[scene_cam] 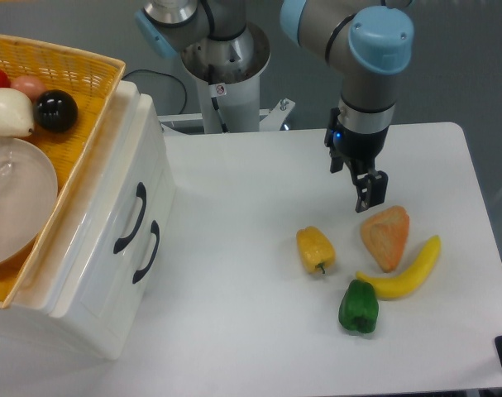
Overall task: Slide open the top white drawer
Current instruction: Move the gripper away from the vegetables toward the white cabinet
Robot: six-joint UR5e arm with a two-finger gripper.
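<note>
While the top white drawer is sitting flush in the white cabinet at the left of the worktop, the claw is hanging well apart from it, over the right half of the surface. The drawer's curved black handle is facing toward the middle of the worktop, and the lower white drawer with its own black handle is lying just beside it, also closed.

The claw is pointing downward, well above an orange-pink vegetable — whether its fingers are spread or pressed together I cannot tell from this angle (they are overlapping into one dark shape). It is gripping nothing that shows.

Near that vegetable a yellow pepper is lying to its left, a banana is curving along its lower right, and a green pepper is resting against the banana's near end.

On top of the cabinet a woven yellow basket is holding a pale pinkish dish, a black ball, a pale round fruit and, behind these, a red piece and a pinkish piece — both partly hidden.
</note>
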